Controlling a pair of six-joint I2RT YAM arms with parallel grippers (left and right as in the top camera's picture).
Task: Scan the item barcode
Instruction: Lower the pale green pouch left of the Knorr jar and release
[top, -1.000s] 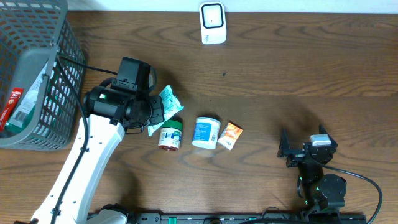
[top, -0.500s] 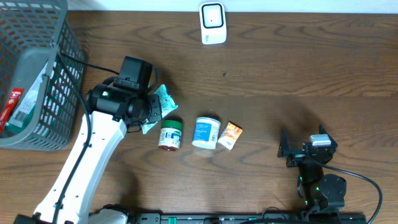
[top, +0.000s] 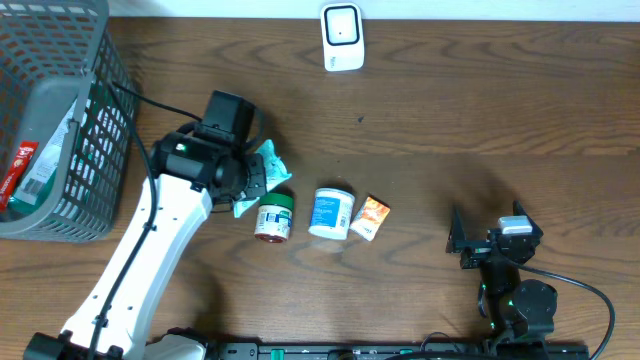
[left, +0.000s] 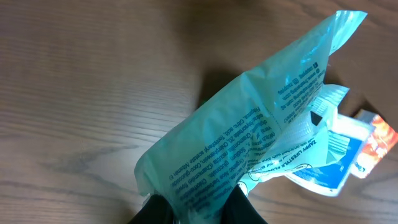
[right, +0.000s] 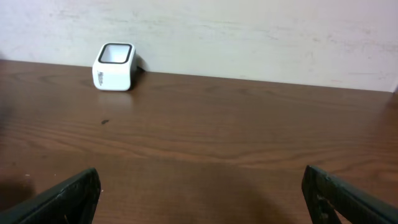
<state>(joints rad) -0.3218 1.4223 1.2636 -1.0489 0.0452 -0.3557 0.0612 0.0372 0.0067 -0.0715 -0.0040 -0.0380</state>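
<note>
Right now the left gripper (top: 250, 182) is clamped on a teal plastic pouch (top: 272, 162), left of centre above the wooden table (top: 450, 110). In the left wrist view the crinkled pouch (left: 249, 143) rises from between the two dark fingers (left: 155, 213), its small printed text facing the camera. Just right of it lie a green-lidded jar (top: 272, 217), a white tub with a blue label (top: 331, 212) and a small orange packet (top: 371, 217), in a row. A white barcode scanner (top: 342, 37) stands at the far edge, well apart from the pouch. The right gripper (top: 487, 243) rests at the near right, jaws spread wide and holding nothing. A plastic basket (top: 105, 150) sits at the far left.
</note>
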